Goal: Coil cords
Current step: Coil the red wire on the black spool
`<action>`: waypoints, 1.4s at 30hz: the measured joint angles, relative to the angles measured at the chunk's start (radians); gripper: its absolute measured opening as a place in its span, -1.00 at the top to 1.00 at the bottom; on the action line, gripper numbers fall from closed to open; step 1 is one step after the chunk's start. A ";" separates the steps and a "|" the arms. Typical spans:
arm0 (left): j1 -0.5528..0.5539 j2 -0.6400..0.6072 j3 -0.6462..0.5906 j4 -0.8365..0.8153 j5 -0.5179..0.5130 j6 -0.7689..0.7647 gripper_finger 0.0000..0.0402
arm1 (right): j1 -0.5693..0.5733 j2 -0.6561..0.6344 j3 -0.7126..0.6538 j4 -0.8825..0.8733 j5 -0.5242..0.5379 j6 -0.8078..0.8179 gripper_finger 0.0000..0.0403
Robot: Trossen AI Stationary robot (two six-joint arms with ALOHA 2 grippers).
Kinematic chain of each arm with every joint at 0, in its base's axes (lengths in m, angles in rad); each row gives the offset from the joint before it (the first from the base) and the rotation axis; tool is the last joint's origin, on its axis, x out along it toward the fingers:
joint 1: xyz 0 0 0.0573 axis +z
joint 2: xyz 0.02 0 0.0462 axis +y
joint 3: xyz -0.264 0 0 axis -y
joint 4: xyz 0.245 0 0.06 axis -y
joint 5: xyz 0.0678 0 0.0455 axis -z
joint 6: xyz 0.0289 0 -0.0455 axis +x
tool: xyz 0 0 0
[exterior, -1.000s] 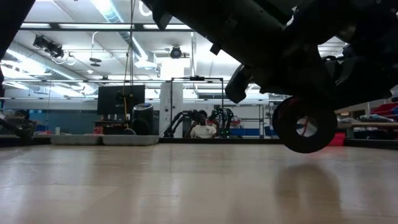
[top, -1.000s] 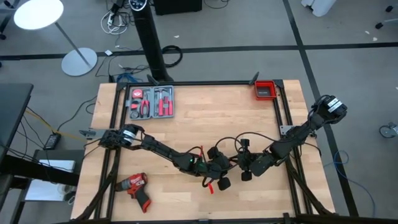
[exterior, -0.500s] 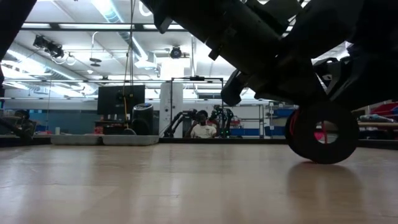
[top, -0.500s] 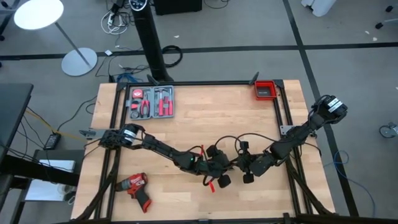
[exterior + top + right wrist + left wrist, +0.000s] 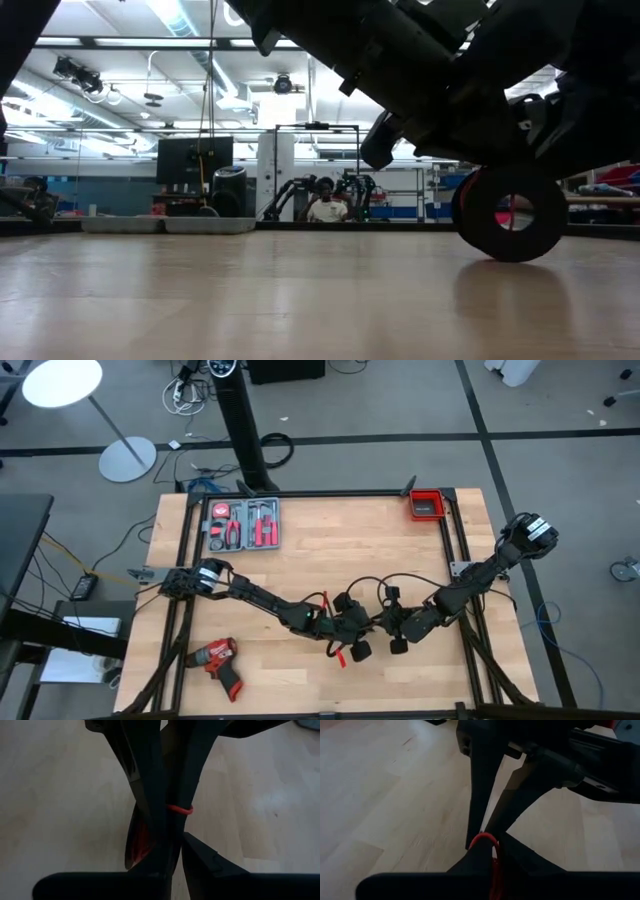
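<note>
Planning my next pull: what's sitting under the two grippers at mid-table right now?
Bare wood table. The left gripper and right gripper meet over it, both closed on the red wire. Black cable loops just behind. The arms hide whatever lies directly beneath.

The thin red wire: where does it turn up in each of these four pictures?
High view: the red wire lies at the table's middle front, where both grippers meet.
Low view: a red trace shows on the black ring at right; whether it is the wire I cannot tell.
Left wrist view: a red loop between dark fingers.
Right wrist view: a red band around dark fingers.
Shared landmark: the light wooden table.
</note>
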 joint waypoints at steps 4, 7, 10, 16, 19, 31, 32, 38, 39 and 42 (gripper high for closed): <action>0.000 0.000 0.000 -0.017 0.000 0.000 0.83 | 0.000 0.000 0.000 0.002 0.006 0.000 0.81; 0.000 0.001 0.001 -0.026 0.002 0.000 0.83 | -0.001 0.000 0.000 0.003 -0.002 0.002 0.78; 0.000 0.011 0.003 -0.020 0.003 -0.003 0.83 | 0.003 0.000 0.000 0.002 -0.007 0.002 0.76; -0.001 0.023 0.005 -0.016 0.019 -0.003 0.83 | 0.007 0.000 0.000 -0.015 -0.002 0.002 0.75; 0.000 0.023 0.005 -0.019 0.023 0.006 0.83 | 0.007 0.000 0.000 -0.020 0.001 0.002 0.76; -0.001 0.027 0.003 0.000 0.023 0.003 0.83 | 0.021 -0.001 0.000 -0.027 0.005 0.001 0.76; -0.001 0.027 0.003 0.000 0.022 0.000 0.83 | 0.021 -0.001 0.001 -0.028 0.004 -0.004 0.75; -0.003 0.028 0.003 0.004 0.023 -0.001 0.83 | 0.027 -0.002 0.001 -0.026 -0.018 -0.008 0.54; -0.003 0.028 0.003 0.003 0.023 -0.001 0.83 | 0.027 -0.005 0.001 -0.026 -0.019 -0.004 0.50; -0.002 0.028 0.002 0.003 0.018 -0.001 0.83 | 0.025 -0.017 0.001 -0.038 -0.022 0.002 0.38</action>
